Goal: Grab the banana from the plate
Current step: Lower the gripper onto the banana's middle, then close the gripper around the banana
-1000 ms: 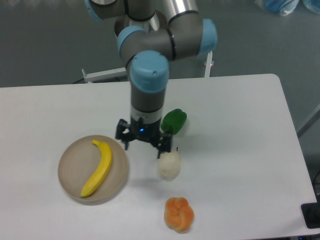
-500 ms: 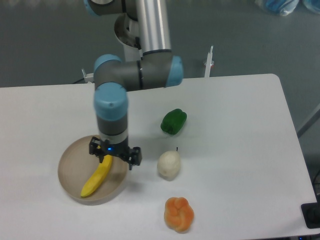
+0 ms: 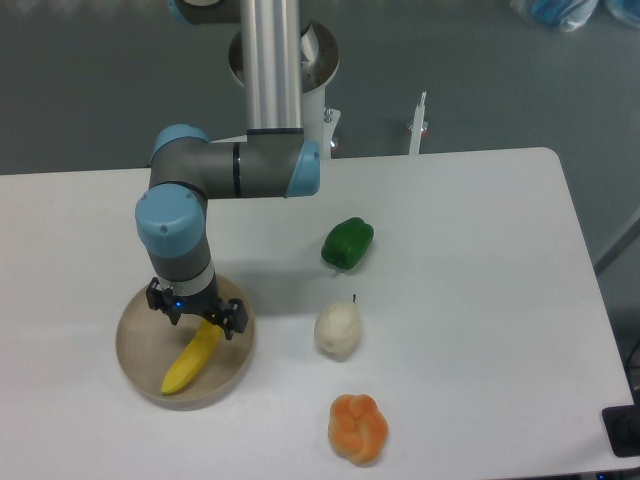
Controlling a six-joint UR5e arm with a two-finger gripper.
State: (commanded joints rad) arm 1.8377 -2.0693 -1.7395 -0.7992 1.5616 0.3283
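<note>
Nearest to the camera, close to the front edge of the white table (image 3: 480, 300), an orange, lobed fruit-like object (image 3: 358, 428) is seen. Behind it, a little to the left, a pale whitish pear (image 3: 338, 330) is placed upright with its thin stem up. At the left, the round beige plate (image 3: 135, 350) is found, and the yellow banana (image 3: 192, 357) is lying inside it, along a diagonal from lower left to upper right. The upper end of the banana is hidden under the gripper (image 3: 197, 316), which is held directly over the plate with its fingers spread apart on both sides of the fruit; whether the banana is touched by them cannot be told. Farther back, a green pepper (image 3: 347, 243) is set apart from the pear.
</note>
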